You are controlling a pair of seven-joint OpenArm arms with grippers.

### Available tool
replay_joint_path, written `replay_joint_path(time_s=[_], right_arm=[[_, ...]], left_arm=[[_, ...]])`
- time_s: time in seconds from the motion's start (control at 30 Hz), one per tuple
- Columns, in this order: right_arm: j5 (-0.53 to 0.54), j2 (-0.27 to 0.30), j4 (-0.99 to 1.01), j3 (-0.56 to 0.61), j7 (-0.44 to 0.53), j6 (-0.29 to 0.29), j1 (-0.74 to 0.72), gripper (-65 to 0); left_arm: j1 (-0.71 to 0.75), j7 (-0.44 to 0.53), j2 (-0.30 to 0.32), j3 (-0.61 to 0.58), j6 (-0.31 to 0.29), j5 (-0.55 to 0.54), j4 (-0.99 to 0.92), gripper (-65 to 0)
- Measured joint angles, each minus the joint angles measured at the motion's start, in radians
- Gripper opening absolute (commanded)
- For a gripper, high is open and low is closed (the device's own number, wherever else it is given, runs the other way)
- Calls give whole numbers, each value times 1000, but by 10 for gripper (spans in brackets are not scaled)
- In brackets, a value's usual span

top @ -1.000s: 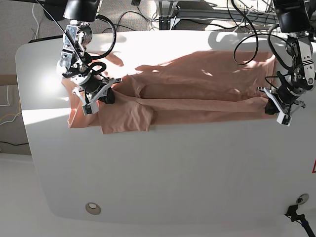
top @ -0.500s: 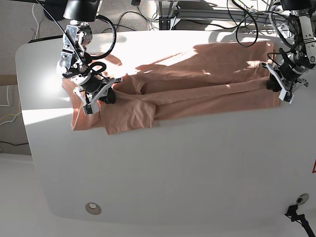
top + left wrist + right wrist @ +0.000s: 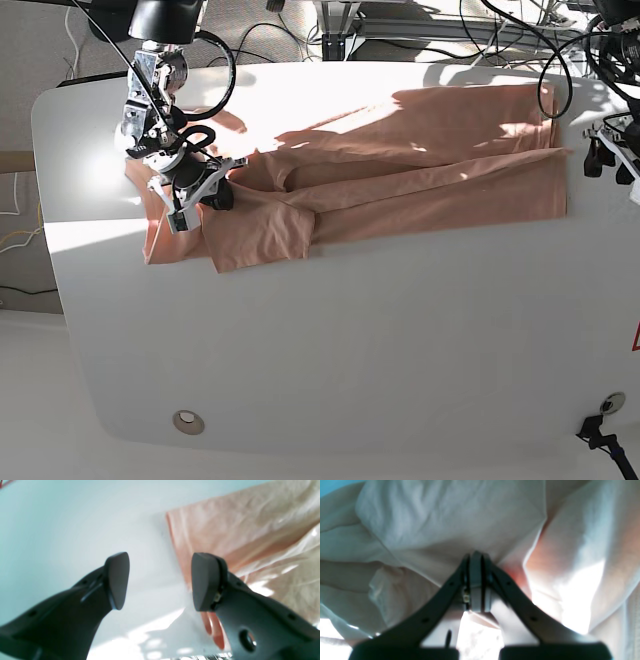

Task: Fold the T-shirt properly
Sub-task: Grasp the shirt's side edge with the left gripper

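- White worktop [image 3: 330, 340] carries everything; its near half is mostly bare, with a small round fitting [image 3: 187, 421] by the near left corner and another with a black bracket at the near right, and sun falls in patches across the far half.
- Across that far half the T-shirt [image 3: 400, 170] lies stretched along the far edge, one long fold running down its length and a loose flap toward the left end.
- At the left end the right gripper [image 3: 475, 562] has its jaws pressed together, pinching a bunched ridge of cloth where the flap meets the body.
- At the right edge the left gripper [image 3: 160, 580] stands with jaws spread and nothing between them; the hem corner lies flat on the worktop just beside one finger [image 3: 206, 580].
- To do this step well, I judge the held end should stay taut while the free arm pulls clear without snagging the hem, so the long fold keeps its straight line.
- The loose flap looks uneven and probably wants squaring before any cross fold.
- Beyond the far edge are dark cables [image 3: 500, 40], metal frame legs and grey floor.
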State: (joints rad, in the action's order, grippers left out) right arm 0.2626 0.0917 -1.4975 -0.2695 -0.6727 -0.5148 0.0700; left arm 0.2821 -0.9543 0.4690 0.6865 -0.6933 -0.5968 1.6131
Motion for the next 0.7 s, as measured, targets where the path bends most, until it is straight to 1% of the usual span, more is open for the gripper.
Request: replay_joint_path(time_s=[0.07,0.13,0.17,0.3,0.43,0.57,0.63,0.7], right_arm=[[2,0,0,0,0,0,0,-650],[3,0,0,0,-1,1,0,-650],[3,0,0,0,0,0,0,-650],[3,0,0,0,0,1,1,-650],[3,0,0,0,0,0,2,-650],[4,0,0,0,1,1,3,-650],[3,0,0,1,7,1,3,-650],[3,0,0,1,7,1,3,-650]], left_arm=[[-1,-37,-8,8,-2,-54,-42,-287],[-9,-26,-10,1,-4,-120,-81,-287],[-11,-23,-8,-5,-4,-135,-105,-287],[-1,-27,-9,-36,0,-169,-214,-287],[-6,-25,-13,-87,0,-192,-279,-287],[-13,10,-48,-103,-4,-211,-295,-287],[-16,21,-48,-148,-8,-233,-294,-287],[-23,28,-61,-179,-8,-237,-287,-287]])
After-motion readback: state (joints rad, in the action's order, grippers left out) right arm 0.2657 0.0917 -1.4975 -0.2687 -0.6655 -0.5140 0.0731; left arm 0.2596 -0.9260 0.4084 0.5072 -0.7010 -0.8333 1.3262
